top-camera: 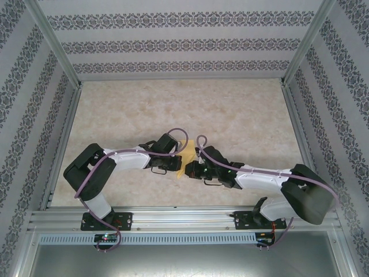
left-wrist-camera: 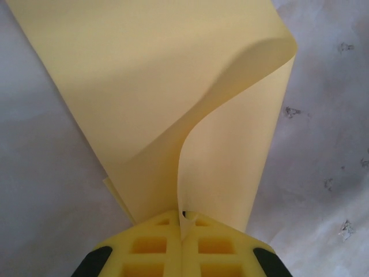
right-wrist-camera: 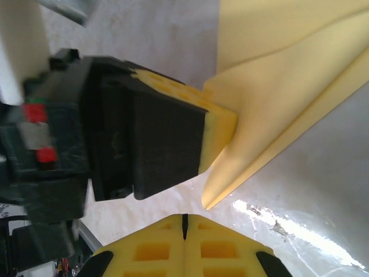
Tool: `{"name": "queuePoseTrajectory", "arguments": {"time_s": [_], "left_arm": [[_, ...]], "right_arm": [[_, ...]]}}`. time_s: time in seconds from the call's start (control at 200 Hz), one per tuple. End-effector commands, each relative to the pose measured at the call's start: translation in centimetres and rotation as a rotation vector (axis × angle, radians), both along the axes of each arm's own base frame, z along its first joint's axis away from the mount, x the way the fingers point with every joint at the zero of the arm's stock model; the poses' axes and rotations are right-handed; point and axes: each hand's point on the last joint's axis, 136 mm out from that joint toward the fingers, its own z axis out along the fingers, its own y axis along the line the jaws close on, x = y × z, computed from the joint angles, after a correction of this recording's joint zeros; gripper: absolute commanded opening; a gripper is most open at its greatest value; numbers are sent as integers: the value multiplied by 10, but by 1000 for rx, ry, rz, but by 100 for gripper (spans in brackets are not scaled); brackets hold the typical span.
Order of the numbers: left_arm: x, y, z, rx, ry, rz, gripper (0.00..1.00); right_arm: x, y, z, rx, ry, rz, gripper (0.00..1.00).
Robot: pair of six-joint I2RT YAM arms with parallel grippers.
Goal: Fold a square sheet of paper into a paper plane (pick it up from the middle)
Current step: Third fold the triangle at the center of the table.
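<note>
Bright, even light; glare streak on table [right-wrist-camera: 288,228] (right wrist view); wrist close-ups slightly soft.

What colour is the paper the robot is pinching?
Plain pale yellow, no pattern. The paper shows best in the left wrist view.

Paper plane [top-camera: 183,157] over near-centre tabletop [top-camera: 242,115], between end effectors: left end effector [top-camera: 172,164] touching its left side, right end effector [top-camera: 197,169] just beside its right.

A lab test booth: aluminium rails [top-camera: 173,216], patterned wall panels [top-camera: 173,43], marbled tabletop [top-camera: 173,109].
</note>
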Motion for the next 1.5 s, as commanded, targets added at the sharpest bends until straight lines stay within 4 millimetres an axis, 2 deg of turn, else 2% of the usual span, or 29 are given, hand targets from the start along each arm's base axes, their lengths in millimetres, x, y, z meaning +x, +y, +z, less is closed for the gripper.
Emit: {"name": "queuePoseTrajectory", "arguments": {"time_s": [0.0, 0.07, 0.135, 0.26, 0.38, 0.43, 0.515, 0.724, 0.879, 1.049, 1.299, 1.494], "left_arm": [[-14, 24, -32, 113, 88, 23, 3], [-13, 26, -30, 128, 83, 11, 3], [-13, 27, -29, 140, 82, -2, 3], [-14, 26, -29, 136, 84, -13, 3], [-15, 23, -30, 124, 87, -14, 3], [-14, 24, -29, 123, 85, -13, 3], [-14, 24, -27, 124, 82, -15, 3], [-13, 23, -25, 126, 77, -15, 4], [-13, 23, -25, 129, 76, -20, 4], [-10, 23, -20, 133, 68, -23, 4], [-3, 17, -7, 110, 29, -32, 4], [-1, 14, -9, 106, 32, -43, 4]], "right_arm": [[4, 15, -4, 56, 10, -36, 1], [5, 21, -7, 65, 22, -28, 0], [9, 17, -11, 54, 20, -56, 0], [33, -9, 1, 20, -38, -136, 0], [66, -46, 11, -120, -86, -205, 0], [77, -53, 11, -149, -81, -197, 0], [92, -48, 9, -140, -58, -151, 0], [118, -25, -9, -162, 25, -44, 0], [126, -22, -32, -253, 73, 10, 1], [120, -28, -58, -349, 139, 62, 1], [118, -30, -62, -374, 142, 79, 1], [117, -28, -63, -363, 145, 81, 1]]}}
